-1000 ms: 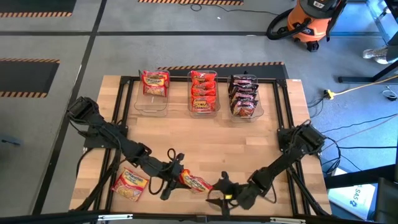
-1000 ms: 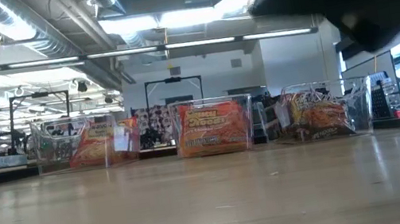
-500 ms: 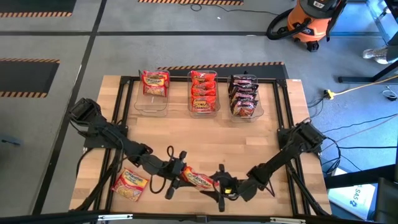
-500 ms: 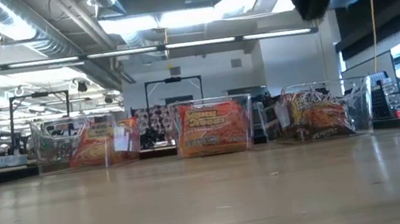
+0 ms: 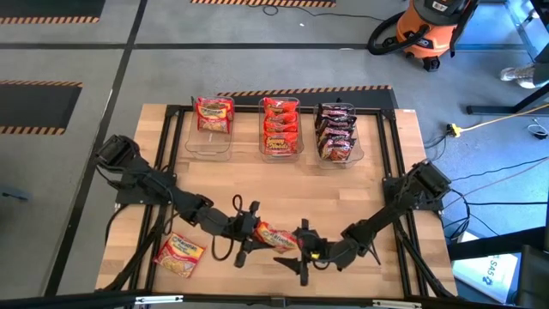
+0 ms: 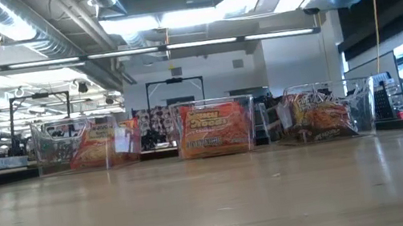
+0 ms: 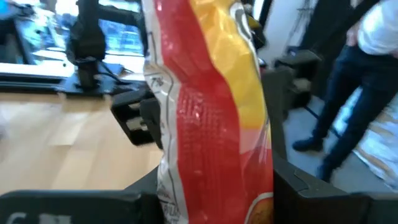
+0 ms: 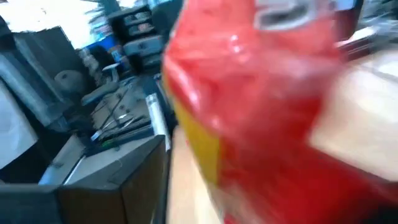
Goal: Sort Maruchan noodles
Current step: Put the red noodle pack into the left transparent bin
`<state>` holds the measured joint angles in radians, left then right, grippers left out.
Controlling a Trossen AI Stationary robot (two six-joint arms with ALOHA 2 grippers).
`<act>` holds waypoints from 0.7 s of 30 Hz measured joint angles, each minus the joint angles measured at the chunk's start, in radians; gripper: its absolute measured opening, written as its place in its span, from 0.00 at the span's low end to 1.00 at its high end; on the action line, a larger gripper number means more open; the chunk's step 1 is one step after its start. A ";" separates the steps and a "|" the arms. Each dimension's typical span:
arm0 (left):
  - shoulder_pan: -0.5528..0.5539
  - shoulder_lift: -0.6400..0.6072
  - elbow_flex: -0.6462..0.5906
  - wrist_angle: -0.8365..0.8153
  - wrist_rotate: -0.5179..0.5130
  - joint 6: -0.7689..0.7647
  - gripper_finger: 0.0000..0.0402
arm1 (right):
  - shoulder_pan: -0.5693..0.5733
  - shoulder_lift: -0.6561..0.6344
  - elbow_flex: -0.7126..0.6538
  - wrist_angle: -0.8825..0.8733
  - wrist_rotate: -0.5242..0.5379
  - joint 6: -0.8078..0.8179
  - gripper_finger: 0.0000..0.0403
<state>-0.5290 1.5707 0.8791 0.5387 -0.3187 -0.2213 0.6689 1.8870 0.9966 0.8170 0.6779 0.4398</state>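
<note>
A red and yellow Maruchan noodles packet (image 5: 274,237) hangs above the near middle of the table. My left gripper (image 5: 247,233) is shut on its left end. My right gripper (image 5: 302,251) stands open at the packet's right end, its fingers spread on either side. Whether they touch the packet, I cannot tell. The packet (image 8: 261,106) fills the right wrist view. An orange-yellow packet (image 5: 180,253) lies flat on the table at the near left. Other packets stand in three clear bins along the far side. My left gripper pinches the packet's left end (image 7: 208,186) between its two fingers. The fingers come about level from the table's left and lie along the packet. The packet sticks out past them toward my right gripper, lifted clear of the table.
The left bin (image 5: 212,120) holds orange-yellow packets, the middle bin (image 5: 280,129) red ones, the right bin (image 5: 336,133) dark ones. A black frame (image 5: 390,154) runs round the tabletop. Bare wood lies between the bins and the grippers. A person (image 7: 360,74) stands beyond the table.
Both grippers have gone up and a little toward the far edge with the packet between them, which now hangs higher. My right gripper has tipped up toward level, and its fingers have spread wider. The dark arm has left the low view.
</note>
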 joint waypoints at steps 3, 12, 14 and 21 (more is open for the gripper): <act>0.015 0.000 0.000 0.003 -0.002 -0.004 0.32 | -0.023 0.000 0.000 0.008 -0.001 -0.011 0.71; 0.018 0.000 -0.001 0.002 0.021 -0.010 0.32 | -0.047 0.000 0.000 0.016 -0.041 -0.069 0.48; 0.018 0.000 -0.001 0.000 0.021 -0.007 0.33 | -0.048 0.000 0.000 0.016 -0.040 -0.075 0.39; 0.019 -0.008 0.001 -0.027 0.054 0.014 0.46 | -0.048 0.001 0.000 0.015 -0.044 -0.079 0.30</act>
<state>-0.5102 1.5623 0.8798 0.5113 -0.2647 -0.2069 0.6205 1.8875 0.9966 0.8322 0.6342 0.3604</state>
